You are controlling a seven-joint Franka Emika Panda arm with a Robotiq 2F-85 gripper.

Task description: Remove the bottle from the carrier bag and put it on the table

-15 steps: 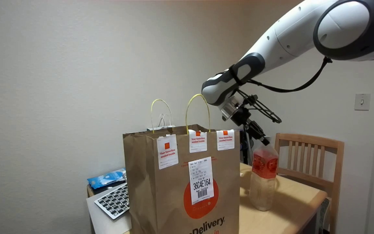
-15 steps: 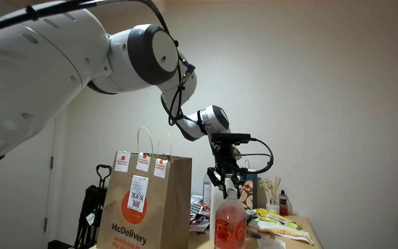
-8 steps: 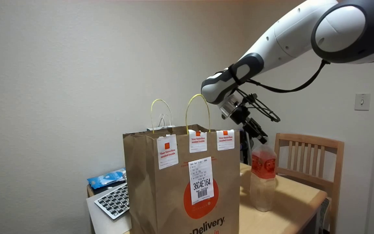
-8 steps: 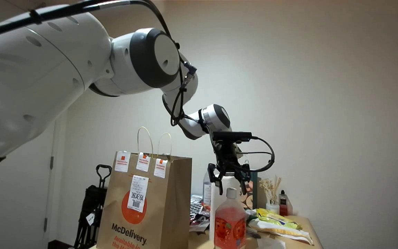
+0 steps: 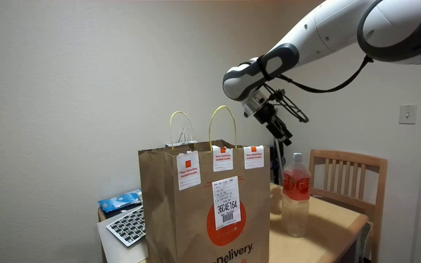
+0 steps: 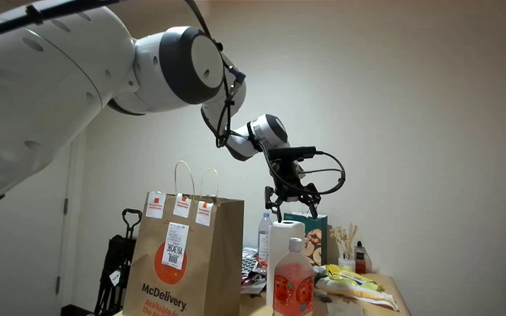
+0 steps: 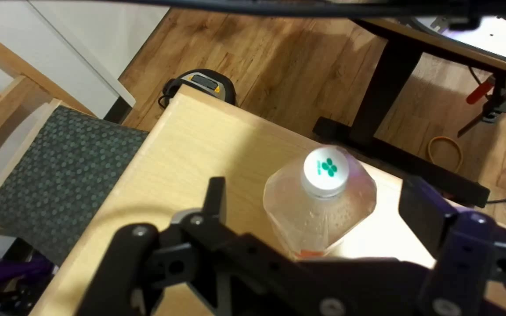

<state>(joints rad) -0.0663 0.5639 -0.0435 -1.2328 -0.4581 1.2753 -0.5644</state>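
Beside the brown paper carrier bag point(image 5: 196, 223), the clear bottle point(image 5: 295, 212) with its red label band stands upright on the tan table point(image 5: 336, 223). Its white cap shows in both exterior views. My gripper point(image 6: 296, 215) hangs above the cap, apart from it, with its jaws spread wide and nothing between them. From the wrist view the bottle point(image 7: 288, 197) lies below, seen between the separated fingers point(image 7: 216, 195). The bag point(image 6: 224, 259) stands upright with its handles up; its inside cannot be seen.
Behind the bottle stand a paper towel roll point(image 6: 274, 263), another clear bottle point(image 6: 264, 235) and a green bag point(image 6: 319, 235). Yellow and white packets point(image 6: 354, 281) lie to their right. A slatted chair point(image 5: 347, 175) adjoins the table, and a keyboard point(image 5: 128, 225) lies left of the carrier bag.
My gripper has opened from around the bottle's cap and risen away from it, uncovering the cap. The bottle and the carrier bag have stayed essentially in place.
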